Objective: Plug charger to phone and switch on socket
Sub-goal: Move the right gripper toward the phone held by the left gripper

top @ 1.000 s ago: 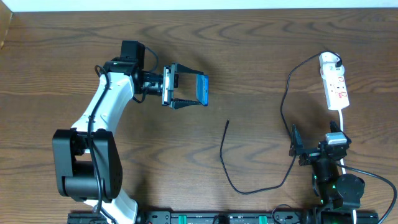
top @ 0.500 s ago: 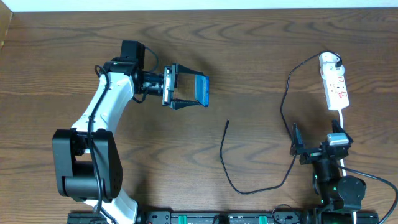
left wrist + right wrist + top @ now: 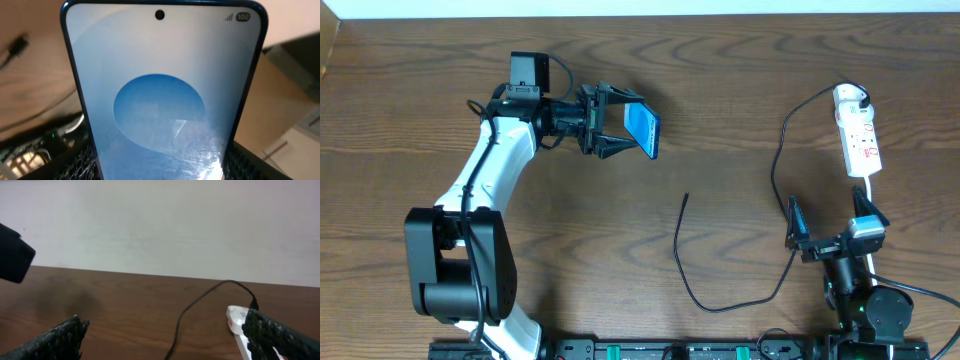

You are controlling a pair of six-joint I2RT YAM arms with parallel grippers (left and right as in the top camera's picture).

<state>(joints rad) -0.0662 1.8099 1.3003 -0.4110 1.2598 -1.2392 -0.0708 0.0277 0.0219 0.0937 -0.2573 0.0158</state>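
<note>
My left gripper (image 3: 625, 130) is shut on the phone (image 3: 642, 130), a slim blue-screened smartphone, and holds it above the table at the upper left, tilted. In the left wrist view the phone (image 3: 165, 95) fills the frame between the fingers. The charger (image 3: 692, 285), a thin black cable, lies on the table in the middle, its plug tip (image 3: 687, 197) free. It runs up to the socket (image 3: 858, 140), a white power strip at the right. My right gripper (image 3: 832, 228) is open and empty, low at the right, just below the socket (image 3: 239, 322).
The brown wooden table (image 3: 740, 80) spreads across the view. A white lead (image 3: 871, 195) runs from the socket down past my right arm. A pale wall (image 3: 160, 225) stands behind the table in the right wrist view.
My left gripper has rotated and moved a little toward the back, tilting the phone. My right gripper has tipped upward and risen slightly.
</note>
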